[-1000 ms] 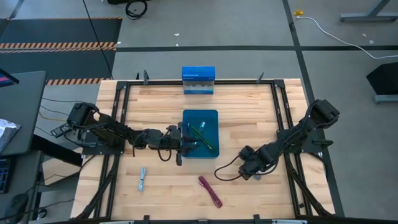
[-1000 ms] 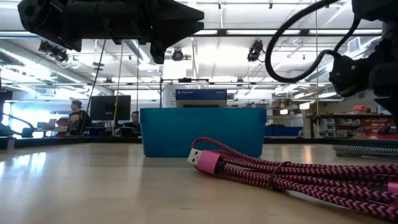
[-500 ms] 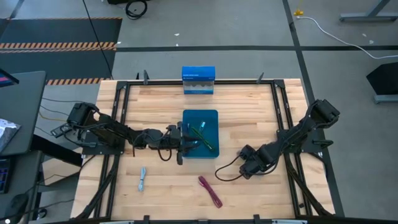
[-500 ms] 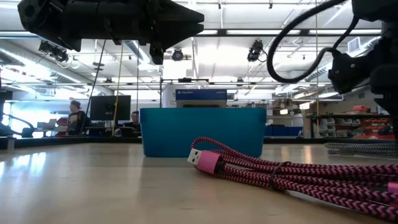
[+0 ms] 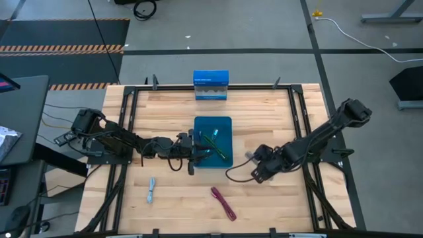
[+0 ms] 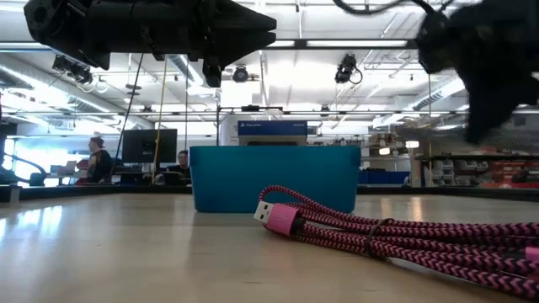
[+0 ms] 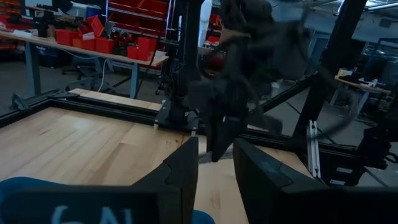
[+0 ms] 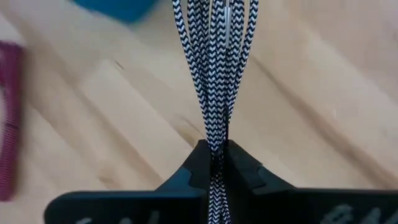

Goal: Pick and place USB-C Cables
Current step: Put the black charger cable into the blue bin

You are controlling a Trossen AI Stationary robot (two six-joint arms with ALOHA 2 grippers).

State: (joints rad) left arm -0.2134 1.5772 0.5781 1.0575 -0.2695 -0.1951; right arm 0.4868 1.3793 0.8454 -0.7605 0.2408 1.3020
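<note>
Pale blue cable (image 5: 151,190): it lies on the wood of the table (image 5: 165,205), near the front edge, on my left side, apart from everything else.

My left gripper (image 5: 192,156): it hangs over the left rim of the teal bin (image 5: 223,123). In my left wrist view the two dark fingers (image 7: 181,177) stand with a narrow gap between them, and I see nothing inside this gap. The fingers are a little apart, holding nothing.

Teal bin: it stands in the middle of the table. In the low view I see its front wall (image 6: 274,179) behind the magenta cable.

Green cable (image 5: 213,140): it lies inside the teal bin, slanted. Other cables seem to be beside it in the bin, but I cannot tell their colours with certainty.

Blue box (image 5: 211,86): it stands at the far edge of the table, behind the bin.

Magenta cable (image 5: 223,203): it lies on the table in front of the bin, nearer to the front edge. In the low view (image 6: 396,239) its plug points to the left.

My right gripper (image 5: 254,173): it is to the right of the bin, low over the table. My fingers (image 8: 242,171) are clenched on the grey cable (image 8: 214,68), a black-and-white braided bundle which runs forward from between them.
</note>
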